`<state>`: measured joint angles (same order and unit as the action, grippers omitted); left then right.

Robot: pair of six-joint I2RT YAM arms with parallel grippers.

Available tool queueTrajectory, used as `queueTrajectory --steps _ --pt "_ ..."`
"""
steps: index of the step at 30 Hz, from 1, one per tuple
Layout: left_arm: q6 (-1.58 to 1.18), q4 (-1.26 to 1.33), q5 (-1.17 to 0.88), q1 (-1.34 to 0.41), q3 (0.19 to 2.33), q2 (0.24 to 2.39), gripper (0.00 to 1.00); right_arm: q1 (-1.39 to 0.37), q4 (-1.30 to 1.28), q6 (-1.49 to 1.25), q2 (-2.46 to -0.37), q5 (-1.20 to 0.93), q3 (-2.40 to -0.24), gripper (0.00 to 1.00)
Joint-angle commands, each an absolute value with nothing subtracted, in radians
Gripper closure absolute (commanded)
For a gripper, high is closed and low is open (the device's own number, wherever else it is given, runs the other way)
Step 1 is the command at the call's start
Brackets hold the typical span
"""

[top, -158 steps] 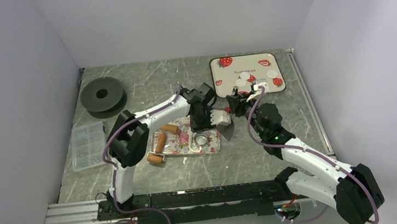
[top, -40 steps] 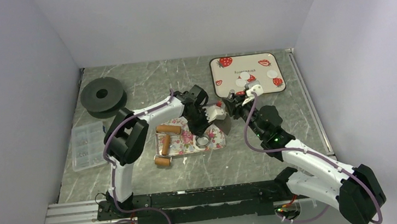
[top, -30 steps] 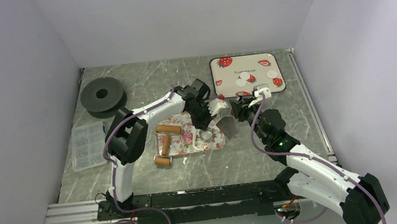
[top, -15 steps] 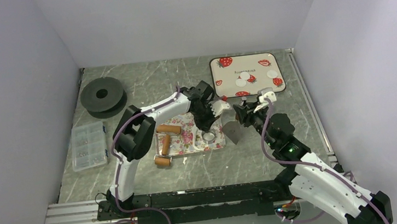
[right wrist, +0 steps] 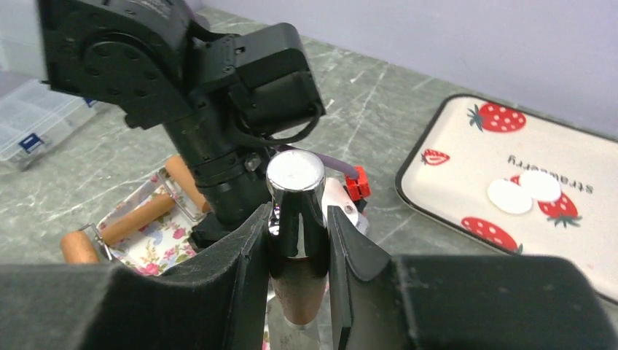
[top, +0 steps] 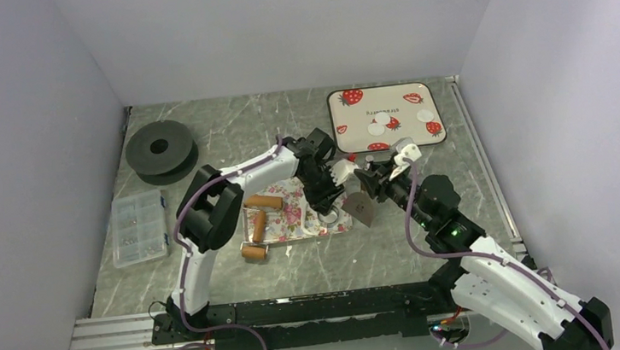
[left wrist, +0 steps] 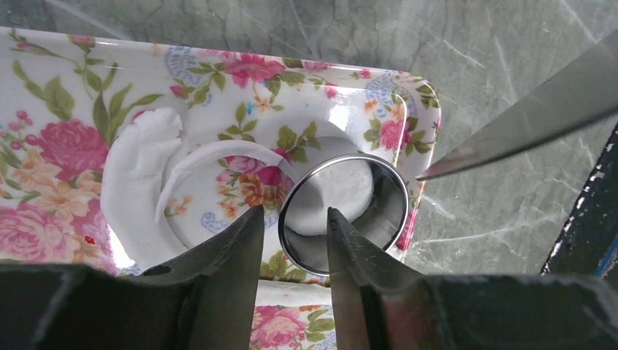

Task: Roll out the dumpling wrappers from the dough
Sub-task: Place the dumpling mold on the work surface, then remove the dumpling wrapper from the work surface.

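I've got L end effector (left wrist: 293, 219) open at ring (left wrist: 390, 211), R end effector (right wrist: 297, 215) clamped on scraper (right wrist: 295, 179). Wrappers (top: 383, 122) lie on strawberry tray (top: 368, 99); one disc (left wrist: 335, 200) inside ring. Risk: scraper knocks ring, tears disc.

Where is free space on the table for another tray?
Free: the back, between spool and strawberry tray; the front, between flowered tray and rail. Crowded: the flowered tray's right end, where left pincer and right pincer with scraper meet.
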<state>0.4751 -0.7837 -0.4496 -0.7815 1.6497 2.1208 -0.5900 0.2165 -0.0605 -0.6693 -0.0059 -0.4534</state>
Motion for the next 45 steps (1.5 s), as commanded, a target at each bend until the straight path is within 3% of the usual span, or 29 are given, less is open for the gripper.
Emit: queueTrajectory --steps 1,24,32,38,45 --pt "0.460 -0.814 -0.540 -0.757 1.680 2.057 0.58 -0.590 0.261 0.013 -0.653 -0.102 -0.528 1.00" --pt "0.411 -0.814 -0.586 -0.725 1.665 2.110 0.59 -0.591 0.255 0.114 -0.715 -0.247 -0.585 1.00" --pt "0.405 -0.808 -0.570 -0.733 1.665 2.125 0.66 -0.594 0.239 0.212 -0.695 -0.415 -0.577 1.00" --pt "0.408 -0.816 -0.568 -0.738 1.670 2.117 0.82 -0.631 0.226 0.336 -0.707 -0.483 -0.586 1.00" --pt "0.419 -0.822 -0.564 -0.747 1.675 2.099 0.84 -0.862 0.129 0.654 -0.842 -0.362 -0.659 1.00"
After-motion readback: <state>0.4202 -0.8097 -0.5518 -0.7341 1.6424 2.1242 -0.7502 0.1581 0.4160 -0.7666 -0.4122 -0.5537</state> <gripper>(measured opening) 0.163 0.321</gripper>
